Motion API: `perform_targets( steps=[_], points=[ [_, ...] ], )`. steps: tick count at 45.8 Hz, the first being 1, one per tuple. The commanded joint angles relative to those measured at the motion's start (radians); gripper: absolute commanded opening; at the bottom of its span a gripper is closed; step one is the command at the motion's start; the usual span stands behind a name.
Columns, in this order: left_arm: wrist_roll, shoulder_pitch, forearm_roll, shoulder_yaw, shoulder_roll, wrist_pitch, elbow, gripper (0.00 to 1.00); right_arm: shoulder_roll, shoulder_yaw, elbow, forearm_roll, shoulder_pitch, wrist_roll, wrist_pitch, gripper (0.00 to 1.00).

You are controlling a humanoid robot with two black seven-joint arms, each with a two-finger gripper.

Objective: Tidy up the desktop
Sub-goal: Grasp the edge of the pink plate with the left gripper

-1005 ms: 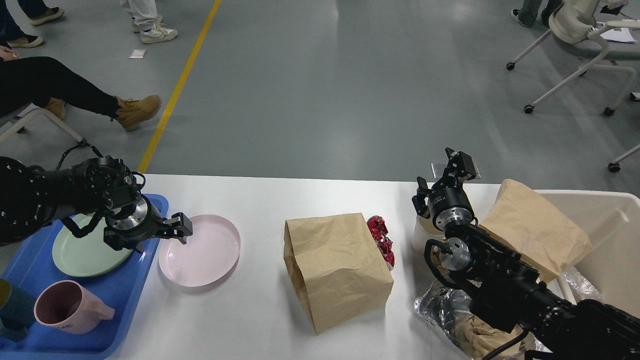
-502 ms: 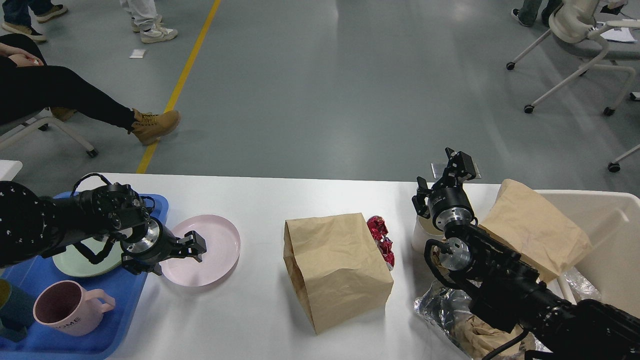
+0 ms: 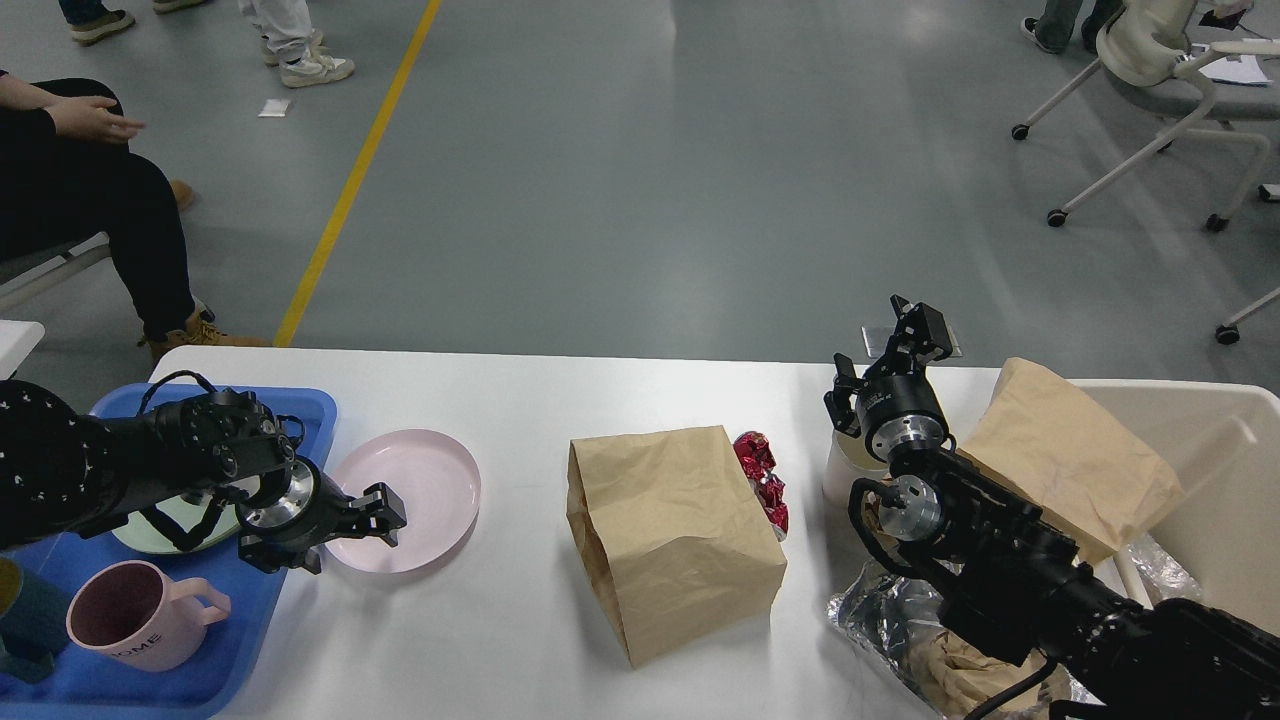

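Evidently the left gripper [image 3: 385, 510] has dropped and drawn back toward me over the last second: a moment ago it hung above the far-left rim of the pink plate [image 3: 405, 498], and now it sits low at the plate's near-left edge, fingers almost wide open around the rim, so they have not pinched it yet. My guess is that the plate is about to be lifted across to the blue tray [image 3: 275, 590] just beside it, where a green plate [image 3: 150, 535] and a pink mug [image 3: 135, 612] already sit — so the dish side of the tidying is partly done. The right gripper [image 3: 915, 335] has not moved at all; it stays raised near the far edge of the desktop [image 3: 520, 640], fingers apart and holding nothing. That white desktop fills the lower half of the view and is far from tidy: a brown paper bag [image 3: 675, 545] lies on its side in the middle with a red foil wrapper [image 3: 762, 480] touching its far-right corner, and crumpled silver plastic [image 3: 885, 620] lies under my right arm. A second paper bag [image 3: 1075, 460] leans over the rim of the cream bin [image 3: 1240, 470] at the right. Beyond the table is grey floor with a yellow line [image 3: 360, 165], a seated person [image 3: 90, 190] who has pulled their legs in, and a wheeled chair [image 3: 1160, 90].
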Motion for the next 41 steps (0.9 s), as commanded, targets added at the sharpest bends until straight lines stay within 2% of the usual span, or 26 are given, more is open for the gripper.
perform_targets(
  steps=[1,5,20,26,30,35,41],
  points=[
    [0.000,0.009,0.000,0.000,-0.003,0.019,0.001,0.85,0.000,0.000,0.000,0.000,0.000,0.000,0.000,1.00],
    [0.000,0.017,0.000,0.000,-0.003,0.022,0.002,0.82,0.000,0.000,0.000,0.000,0.000,0.000,0.000,1.00],
    [-0.002,0.040,-0.002,0.000,-0.007,0.018,0.002,0.52,0.000,0.000,0.000,0.000,0.000,0.000,0.000,1.00],
    [0.001,0.043,0.005,0.005,-0.007,-0.004,0.002,0.26,0.000,0.000,0.000,0.000,0.000,0.000,0.000,1.00],
    [0.001,0.043,0.005,0.006,-0.006,-0.034,0.002,0.19,0.000,0.000,0.000,0.000,0.000,0.000,0.000,1.00],
    [0.001,0.042,0.005,0.009,-0.006,-0.099,0.002,0.00,0.000,0.000,0.000,0.000,0.000,0.000,0.000,1.00],
    [0.001,0.040,0.005,0.011,-0.003,-0.128,0.002,0.00,0.000,0.000,0.000,0.000,0.000,0.000,0.000,1.00]
  ],
)
